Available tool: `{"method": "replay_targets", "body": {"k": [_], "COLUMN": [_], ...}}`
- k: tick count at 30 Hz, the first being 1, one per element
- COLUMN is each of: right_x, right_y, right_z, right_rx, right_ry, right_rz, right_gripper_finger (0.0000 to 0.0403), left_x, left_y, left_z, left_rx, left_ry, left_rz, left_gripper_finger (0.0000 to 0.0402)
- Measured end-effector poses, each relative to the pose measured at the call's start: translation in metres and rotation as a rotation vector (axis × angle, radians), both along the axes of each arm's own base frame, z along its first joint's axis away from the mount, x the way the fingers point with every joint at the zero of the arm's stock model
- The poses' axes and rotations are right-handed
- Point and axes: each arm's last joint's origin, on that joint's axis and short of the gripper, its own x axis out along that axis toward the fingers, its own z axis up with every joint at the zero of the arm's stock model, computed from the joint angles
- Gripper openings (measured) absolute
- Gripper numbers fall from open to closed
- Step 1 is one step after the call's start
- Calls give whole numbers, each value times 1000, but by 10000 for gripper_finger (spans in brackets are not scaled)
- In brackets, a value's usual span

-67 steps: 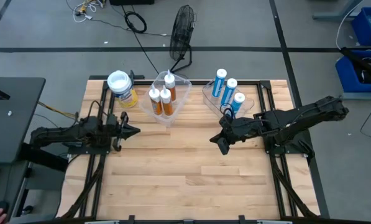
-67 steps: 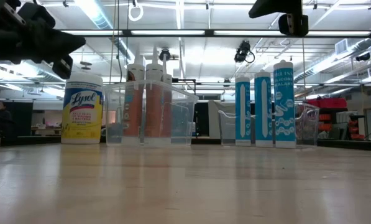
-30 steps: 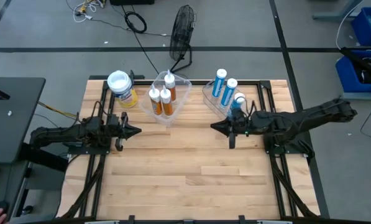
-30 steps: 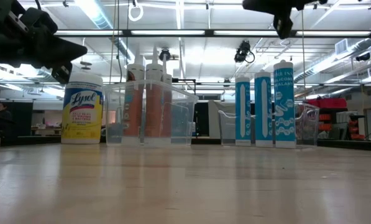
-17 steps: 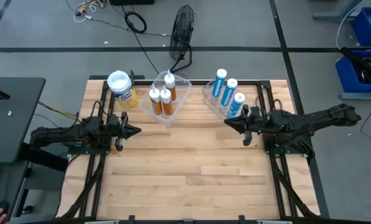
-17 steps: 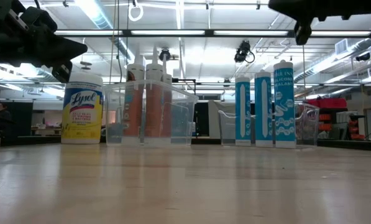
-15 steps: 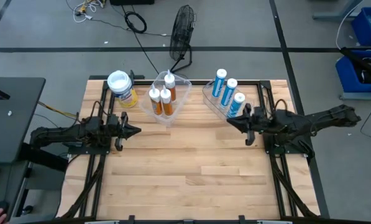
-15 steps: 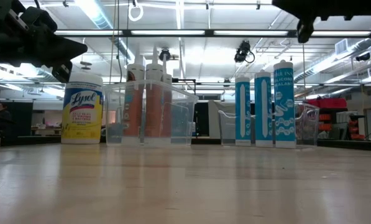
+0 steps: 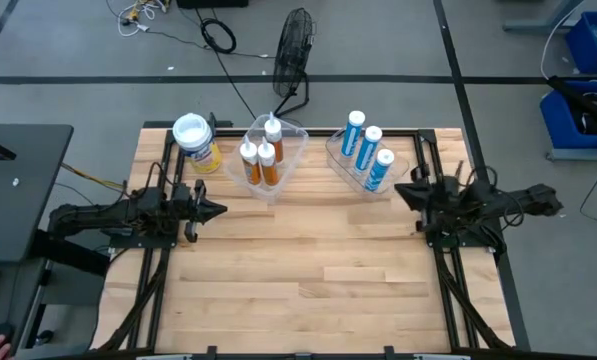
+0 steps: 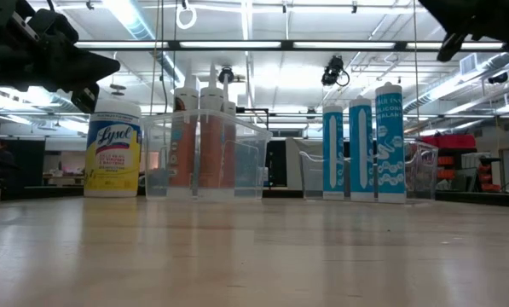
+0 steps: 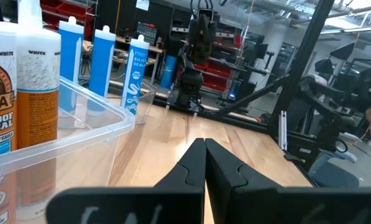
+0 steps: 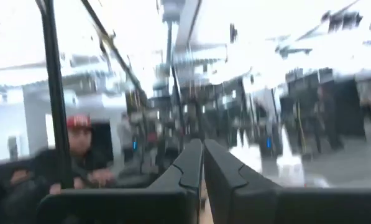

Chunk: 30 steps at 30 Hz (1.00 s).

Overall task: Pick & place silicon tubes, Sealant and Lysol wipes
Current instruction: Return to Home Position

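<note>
The yellow Lysol wipes canister (image 9: 196,143) with a white lid stands at the far left of the table, also in the low view (image 10: 113,149). Three orange-labelled tubes (image 9: 261,155) stand upright in a clear bin (image 10: 205,158). Three blue tubes (image 9: 367,150) stand upright in a second clear bin (image 10: 361,145). My left gripper (image 9: 219,210) is shut and empty, level, near the left edge (image 11: 204,163). My right gripper (image 9: 398,190) is shut and empty (image 12: 202,163), beside the blue tubes' bin toward the right edge.
The bare wooden table top (image 9: 308,270) spreads over the middle and near side. Black frame rails (image 9: 443,280) run along both sides. A fan (image 9: 295,45) and cables lie on the floor beyond the far edge. A blue crate (image 9: 593,45) stands at the far right.
My right gripper has drawn back from the table's middle toward the right edge, past the blue tubes' bin, with its arm folding in. It stays shut and empty. My left arm, the tubes and the canister have kept still.
</note>
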Motion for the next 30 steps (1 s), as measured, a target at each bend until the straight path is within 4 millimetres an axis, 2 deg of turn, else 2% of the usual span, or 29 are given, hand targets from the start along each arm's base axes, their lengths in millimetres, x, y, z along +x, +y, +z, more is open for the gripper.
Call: {"method": "replay_targets", "body": {"k": [6, 11, 22, 30], "right_x": [-18, -18, -9, -4], "right_y": [-2, -1, 3, 4], "right_z": [-4, -9, -25, -38], "right_rx": [-65, -196, -315, -311], "right_ry": [-142, -171, -14, 128], "right_rz": [-13, -35, 26, 59], "right_gripper_finger": [20, 20, 20, 20], "left_x": [0, 0, 0, 0], "left_y": [0, 0, 0, 0], "left_z": [0, 0, 0, 0], "left_rx": [0, 0, 0, 0], "left_ry": [0, 0, 0, 0], "left_rz": [0, 0, 0, 0], "left_gripper_finger": [3, 3, 3, 3]}}
